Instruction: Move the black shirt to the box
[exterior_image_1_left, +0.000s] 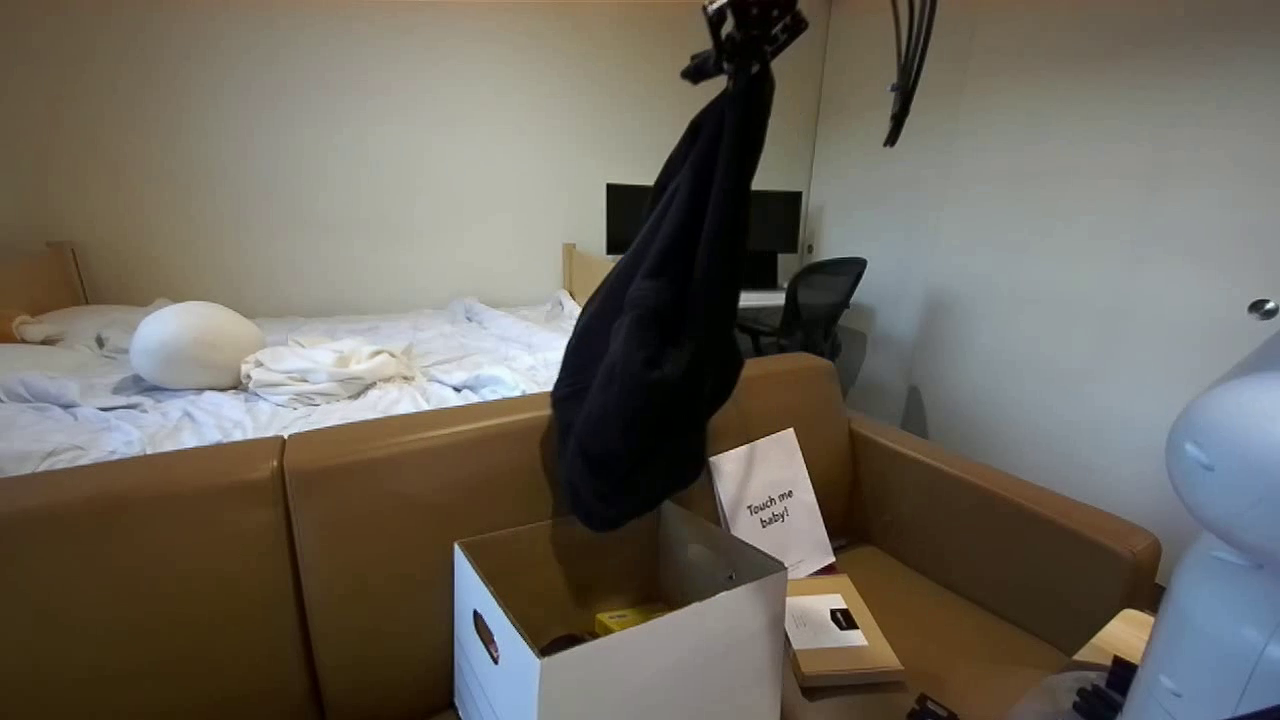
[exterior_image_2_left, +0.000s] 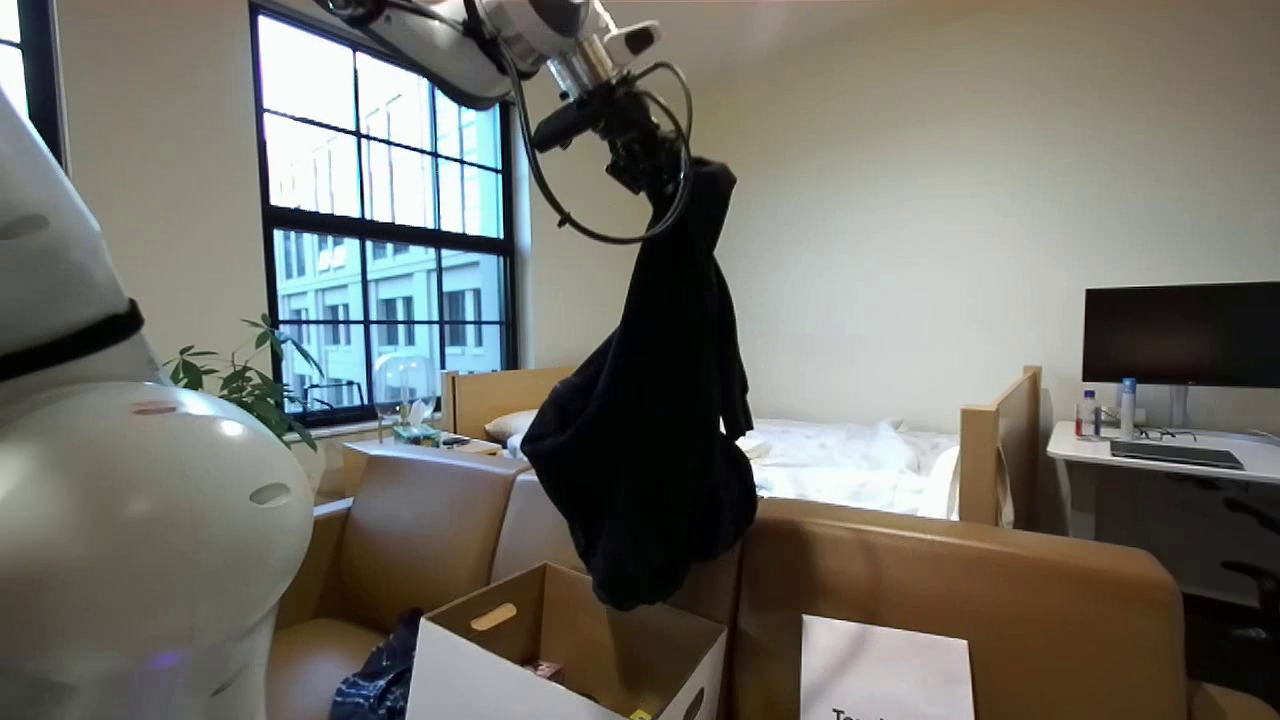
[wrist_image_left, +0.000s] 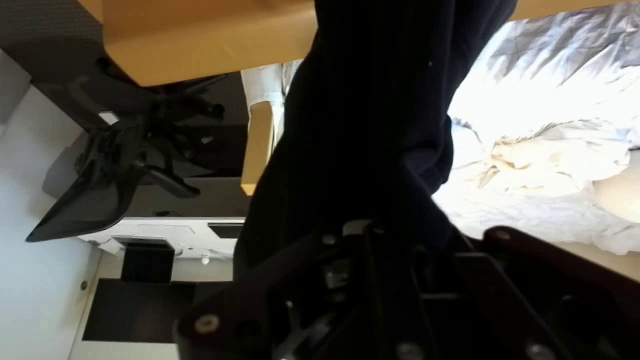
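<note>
The black shirt hangs long and bunched from my gripper in both exterior views. My gripper is high up and shut on the shirt's top end. The white box stands open on the sofa below; it also shows in an exterior view. The shirt's lower end is near the level of the box's back rim and overlaps the opening in both exterior views. In the wrist view the shirt runs away from the dark jaws; the fingertips are hard to make out, and the box is hidden.
The box holds a yellow item. Beside it on the brown sofa are a printed white sheet and a brown book-like package. A dark blue cloth lies at the box's other side. A bed stands behind.
</note>
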